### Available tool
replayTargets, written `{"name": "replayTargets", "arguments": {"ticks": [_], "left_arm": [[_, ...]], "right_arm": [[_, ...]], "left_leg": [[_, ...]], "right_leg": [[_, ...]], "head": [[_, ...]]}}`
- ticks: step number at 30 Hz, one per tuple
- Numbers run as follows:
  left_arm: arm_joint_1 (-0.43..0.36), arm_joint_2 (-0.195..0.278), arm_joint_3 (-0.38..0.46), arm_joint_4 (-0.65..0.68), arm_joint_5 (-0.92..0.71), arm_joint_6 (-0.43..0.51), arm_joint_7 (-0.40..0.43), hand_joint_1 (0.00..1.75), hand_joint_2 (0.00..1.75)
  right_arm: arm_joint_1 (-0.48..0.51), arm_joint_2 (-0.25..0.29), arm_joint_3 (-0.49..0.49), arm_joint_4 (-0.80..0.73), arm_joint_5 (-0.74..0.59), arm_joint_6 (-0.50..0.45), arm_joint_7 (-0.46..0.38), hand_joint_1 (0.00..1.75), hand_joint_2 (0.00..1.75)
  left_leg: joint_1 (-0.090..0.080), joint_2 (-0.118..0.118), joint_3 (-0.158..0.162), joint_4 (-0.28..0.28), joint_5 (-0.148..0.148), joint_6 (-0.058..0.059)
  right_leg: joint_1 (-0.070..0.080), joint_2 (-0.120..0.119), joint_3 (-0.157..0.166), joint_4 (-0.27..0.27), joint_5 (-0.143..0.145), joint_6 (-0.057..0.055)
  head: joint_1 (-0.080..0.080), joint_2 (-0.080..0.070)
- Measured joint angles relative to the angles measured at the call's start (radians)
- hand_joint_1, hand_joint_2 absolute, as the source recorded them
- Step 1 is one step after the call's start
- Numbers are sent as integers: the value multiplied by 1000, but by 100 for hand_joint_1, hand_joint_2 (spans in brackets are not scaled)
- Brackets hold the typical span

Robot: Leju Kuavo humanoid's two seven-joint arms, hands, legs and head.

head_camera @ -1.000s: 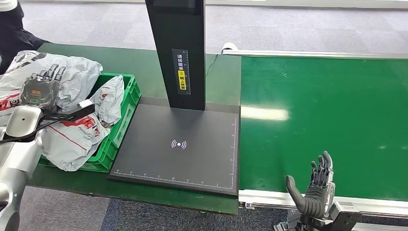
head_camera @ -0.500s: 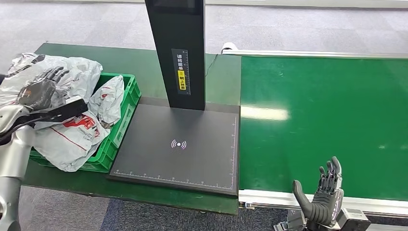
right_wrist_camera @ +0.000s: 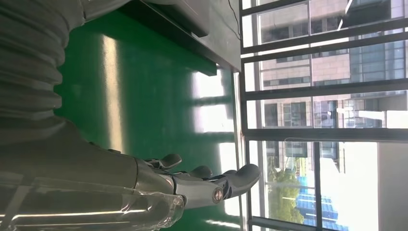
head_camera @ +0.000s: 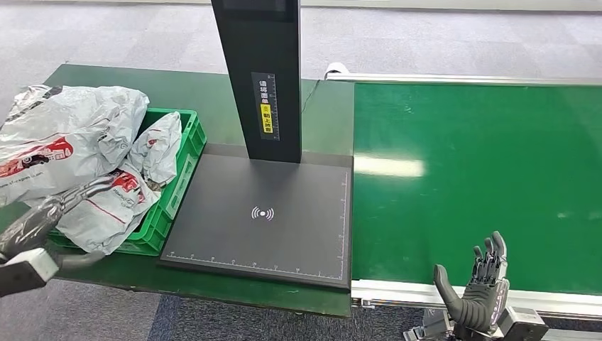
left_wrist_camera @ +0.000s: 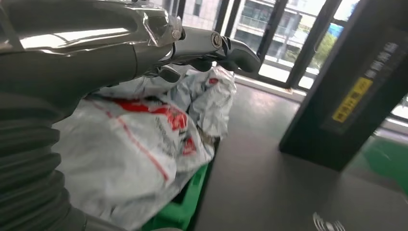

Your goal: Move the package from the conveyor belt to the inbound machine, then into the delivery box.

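Several grey plastic packages with red print are heaped in the green delivery box (head_camera: 179, 176); the largest package (head_camera: 71, 128) bulges over its far left side. My left hand (head_camera: 44, 217) is blurred at the box's near left corner, by the table's front edge, fingers stretched out with nothing in them. The left wrist view has that hand (left_wrist_camera: 207, 48) above the packages (left_wrist_camera: 134, 139). The inbound machine is a black plate (head_camera: 263, 213) with a black column (head_camera: 259, 71). My right hand (head_camera: 477, 288) stands open at the green conveyor belt's (head_camera: 483, 170) front edge, holding nothing; the right wrist view also catches this hand (right_wrist_camera: 192, 178).
The black column rises from the plate's far edge, between box and belt. A silver rail (head_camera: 397, 291) runs along the belt's near edge. Grey carpet floor (head_camera: 106, 312) lies in front of the green table (head_camera: 213, 92).
My left hand has moved from above the packages in the box toward the table's front left edge, empty. My right hand shifted slightly at the belt's front edge.
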Motion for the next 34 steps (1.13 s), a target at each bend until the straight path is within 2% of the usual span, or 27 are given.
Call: {"name": "replayTargets", "arguments": {"ticks": [2,4,6,10,12,15,17,20,24,34], "left_arm": [[30,-17,9,-44,19,-27,-25,0,175],[26,-73,-7,-62,49,-31,-42,0,175],[9,-170,-47,-56,75,20,-40,0,175],[-2,-381,-183,19,121,226,-33,0,175],[-1,-475,-252,78,195,282,-46,0,175],[0,-589,-329,177,331,330,-67,0,175],[-1,-641,-370,231,403,358,-72,0,175],[-7,-693,-408,293,466,394,-74,0,175],[-22,-733,-423,365,500,416,-74,0,175],[-48,-755,-420,542,513,404,-75,0,175]], "right_arm": [[-10,-4,3,8,-1,-5,0,0,175],[-21,-6,10,17,0,-10,0,0,175],[-25,-7,20,22,0,-13,0,0,175],[-25,-4,46,32,-1,-15,0,0,175],[-25,-2,61,37,-1,-19,0,0,175],[-24,4,84,46,2,-33,0,0,175],[-22,7,98,51,5,-45,0,0,175],[-18,7,115,58,9,-52,0,0,175],[-15,7,146,68,17,-58,0,0,175],[-12,5,245,106,-3,-82,0,0,175]], "left_leg": [[0,-3,0,0,0,0],[-1,-6,1,0,1,1],[-2,-8,1,0,1,2],[-5,-9,3,1,1,4],[-6,-9,3,1,1,5],[-6,-9,3,1,0,6],[-6,-9,2,1,0,6],[-5,-9,2,1,0,6],[-5,-9,1,1,0,6],[-5,-9,1,1,0,6]], "right_leg": [[0,-3,1,0,-1,0],[-1,-6,3,0,-1,1],[-3,-8,4,-1,0,1],[-6,-9,6,-1,1,3],[-6,-9,6,-1,1,3],[-7,-9,6,-1,1,3],[-7,-9,5,-1,0,3],[-6,-9,5,-1,0,3],[-6,-8,4,-1,0,3],[-6,-8,4,0,0,3]], "head": [[0,0],[0,0],[0,0],[0,0],[0,0],[0,0],[0,0],[0,0],[0,0],[0,0]]}}
